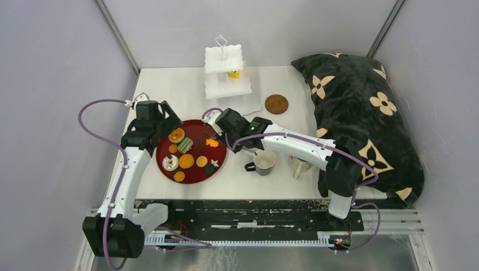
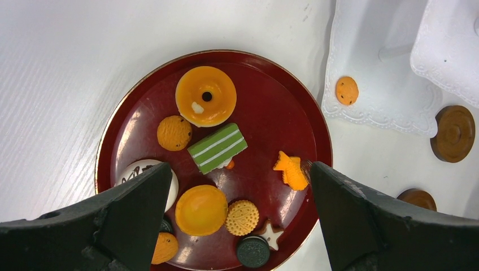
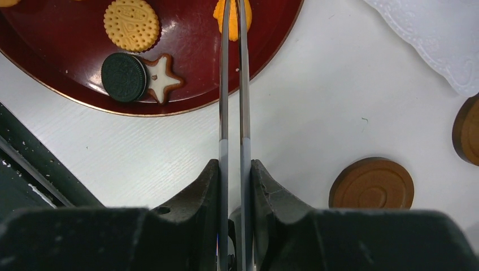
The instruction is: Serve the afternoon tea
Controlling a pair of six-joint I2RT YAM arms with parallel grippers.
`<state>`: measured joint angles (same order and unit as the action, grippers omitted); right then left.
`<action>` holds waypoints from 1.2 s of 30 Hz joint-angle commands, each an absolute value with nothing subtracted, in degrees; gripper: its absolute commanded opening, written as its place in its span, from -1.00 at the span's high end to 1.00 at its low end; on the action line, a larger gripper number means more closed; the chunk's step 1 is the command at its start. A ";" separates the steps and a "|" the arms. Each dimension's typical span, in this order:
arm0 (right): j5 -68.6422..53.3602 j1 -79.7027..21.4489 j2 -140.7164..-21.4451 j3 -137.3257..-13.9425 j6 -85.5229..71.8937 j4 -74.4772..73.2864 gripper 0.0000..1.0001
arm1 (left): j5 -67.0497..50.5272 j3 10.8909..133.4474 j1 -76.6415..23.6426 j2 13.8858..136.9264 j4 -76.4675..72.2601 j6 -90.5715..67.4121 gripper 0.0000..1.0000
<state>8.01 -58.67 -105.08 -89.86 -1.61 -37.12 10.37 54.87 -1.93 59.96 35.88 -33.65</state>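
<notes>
The dark red tray (image 1: 217, 161) holds several toy sweets: an orange donut (image 2: 205, 96), a green striped cake (image 2: 217, 148), a star cookie (image 2: 273, 234) and an orange fish-shaped sweet (image 2: 291, 170). My left gripper (image 2: 238, 172) hovers open above the tray, holding nothing. My right gripper (image 3: 234, 169) is shut on the metal tongs (image 3: 224, 84). The tong tips flank the fish-shaped sweet (image 3: 231, 14) at the tray's right side. The white three-tier stand (image 1: 227, 84) stands behind, with one orange cookie (image 2: 347, 90) on its bottom tier. Two mugs (image 1: 264, 162) (image 1: 299, 166) stand under the right arm.
Brown coasters lie right of the tray, one (image 3: 372, 183) near the tongs and one (image 1: 277, 104) beside the stand. A black pillow with cream flowers (image 1: 361, 113) fills the table's right side. The grey walls close in on the left and at the back.
</notes>
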 commanded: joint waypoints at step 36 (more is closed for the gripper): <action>7.74 -58.86 -102.84 -86.07 -1.58 -33.48 0.00 | 9.40 55.82 -1.55 60.94 33.88 -35.15 -1.00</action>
